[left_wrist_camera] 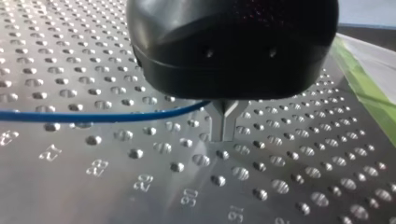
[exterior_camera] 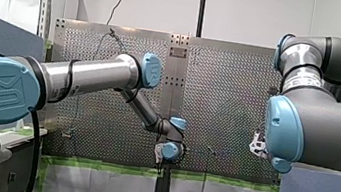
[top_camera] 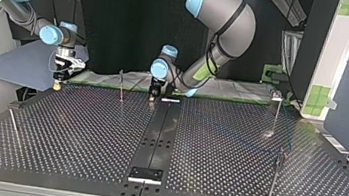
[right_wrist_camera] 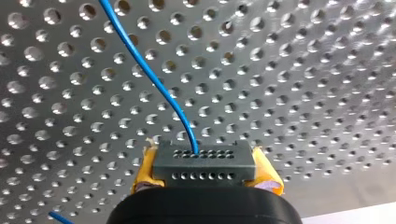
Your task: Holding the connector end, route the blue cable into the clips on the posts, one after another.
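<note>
Connector clamped in right pincer near table edge, left pincer closed.

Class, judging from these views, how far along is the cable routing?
Done: my right claw, yellow-padded, grips the grey perforated connector block. In hand: my left claw is shut on the thin blue cable. Left: the slim metal posts; only two already hold cable.

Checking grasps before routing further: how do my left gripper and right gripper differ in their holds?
My left gripper pinches the thin blue cable with narrow metal fingers; my right gripper clamps the grey, hole-dotted connector block with yellow pads. The left gripper's fingers meet at the tips; the right gripper's are held apart by the block. Both are black-bodied, shut, above the perforated table.
</note>
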